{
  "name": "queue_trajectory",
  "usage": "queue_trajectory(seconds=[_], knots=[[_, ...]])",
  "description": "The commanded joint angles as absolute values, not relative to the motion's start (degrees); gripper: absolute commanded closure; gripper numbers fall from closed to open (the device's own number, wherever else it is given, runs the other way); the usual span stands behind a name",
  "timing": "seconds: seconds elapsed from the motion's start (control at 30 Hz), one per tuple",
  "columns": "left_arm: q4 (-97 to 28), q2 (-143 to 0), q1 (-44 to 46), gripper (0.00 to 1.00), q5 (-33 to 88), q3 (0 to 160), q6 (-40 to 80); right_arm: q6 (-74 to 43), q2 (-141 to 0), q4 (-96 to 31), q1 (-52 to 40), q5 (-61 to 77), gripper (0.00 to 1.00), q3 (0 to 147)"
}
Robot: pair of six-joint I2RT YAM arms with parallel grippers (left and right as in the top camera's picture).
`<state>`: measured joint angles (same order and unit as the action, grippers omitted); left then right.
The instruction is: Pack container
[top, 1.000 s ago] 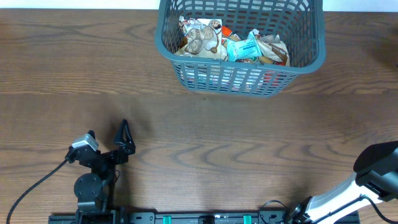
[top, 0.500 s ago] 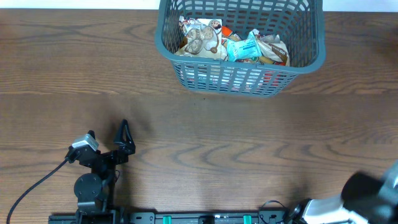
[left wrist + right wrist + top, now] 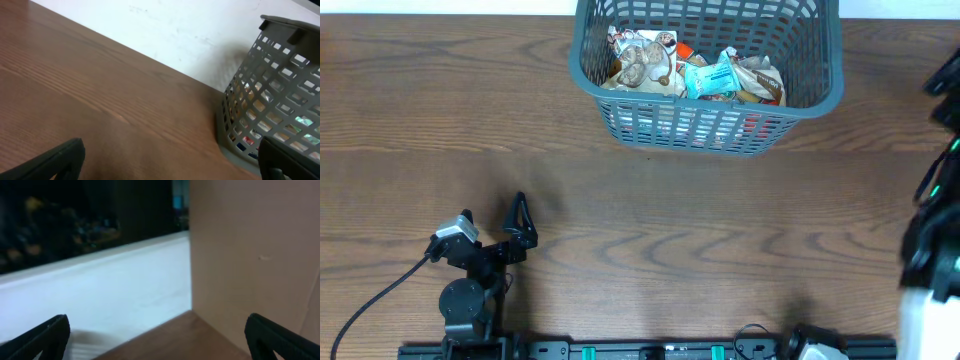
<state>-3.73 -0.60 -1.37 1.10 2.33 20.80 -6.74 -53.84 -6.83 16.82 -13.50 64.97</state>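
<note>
1. We see the container (image 3: 700,128), a grey-blue plastic basket with slotted lattice walls and a thick rim, at the far side of the wood-grain tabletop (image 3: 720,230). Crinkly snack packets (image 3: 720,76) are heaped inside it.
2. Our left claw (image 3: 492,215) sits well apart from it, its dark fingers spread and empty.
3. Our right claw (image 3: 160,341) is likewise spread and holds nothing.

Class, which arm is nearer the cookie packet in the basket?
Left. The left gripper sits near-left of the cookie packet; the blurred right arm is farther off, at the overhead view's right edge.
</note>
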Motion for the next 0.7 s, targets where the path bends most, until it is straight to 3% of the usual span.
queue_trajectory(seconds=[0.0,0.33,0.67], knots=[[-4.4,-0.2,-1.6,0.01,0.6,0.4,20.5,-6.8,-45.1,-3.1,14.9,-13.5,0.01,55.9],[-4.4,-0.2,-1.6,0.01,0.6,0.4,20.5,-6.8,-21.7,6.6,10.2,-13.5,0.01,33.2],[-4.4,-0.2,-1.6,0.01,0.6,0.4,20.5,-6.8,-9.2,7.1,-0.3,-12.9,0.01,19.7]])
